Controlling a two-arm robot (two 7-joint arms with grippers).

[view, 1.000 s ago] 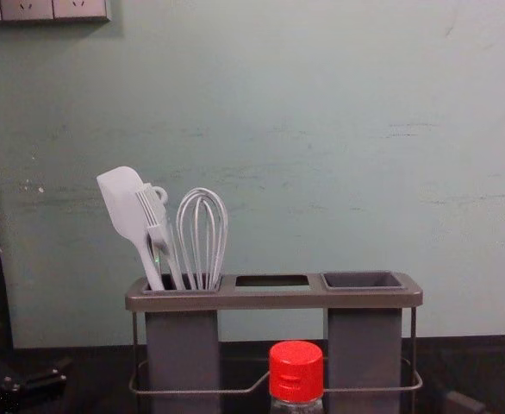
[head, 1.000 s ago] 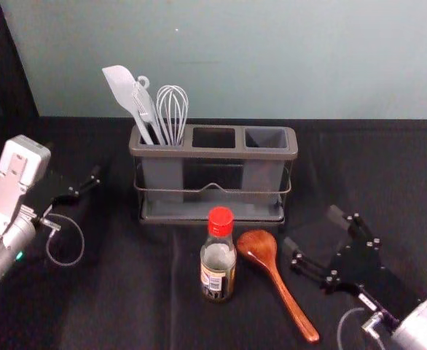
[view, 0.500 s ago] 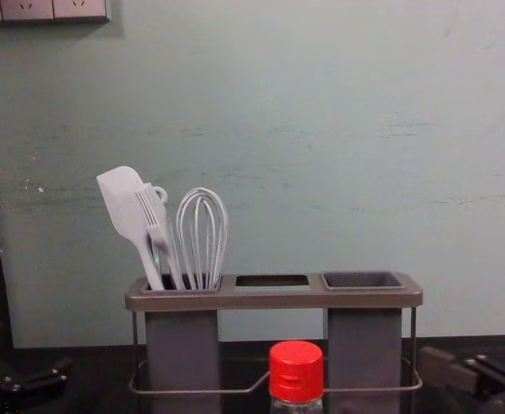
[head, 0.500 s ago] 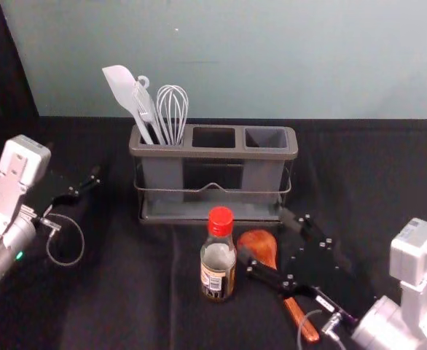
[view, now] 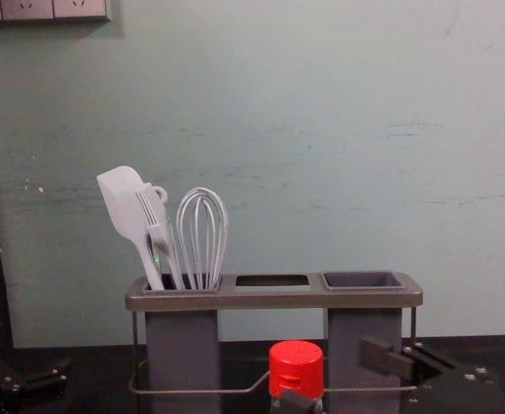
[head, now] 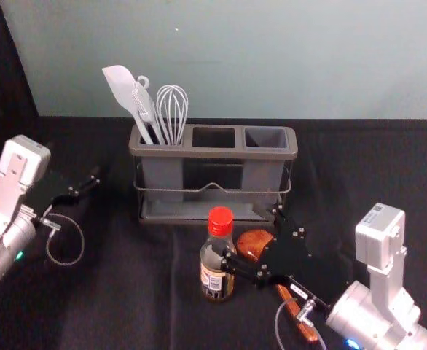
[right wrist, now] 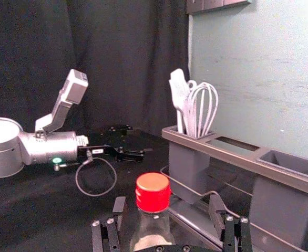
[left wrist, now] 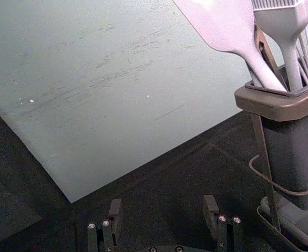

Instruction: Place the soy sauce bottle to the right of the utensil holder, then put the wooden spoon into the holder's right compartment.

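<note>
Can take in the whole utensil holder from the head view, its rim and upper walls front-on from the chest view. Can find the right gripper before it, spread wide, and the left gripper well off left, also wide. Can trace the wooden spoon diagonally, bowl toward the holder, handle toward the near right. Can see the soy sauce bottle upright, cap up, long axis vertical, left of the spoon.

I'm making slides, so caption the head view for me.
Over the wooden spoon, the open right gripper reaches for the soy sauce bottle before the utensil holder.
</note>
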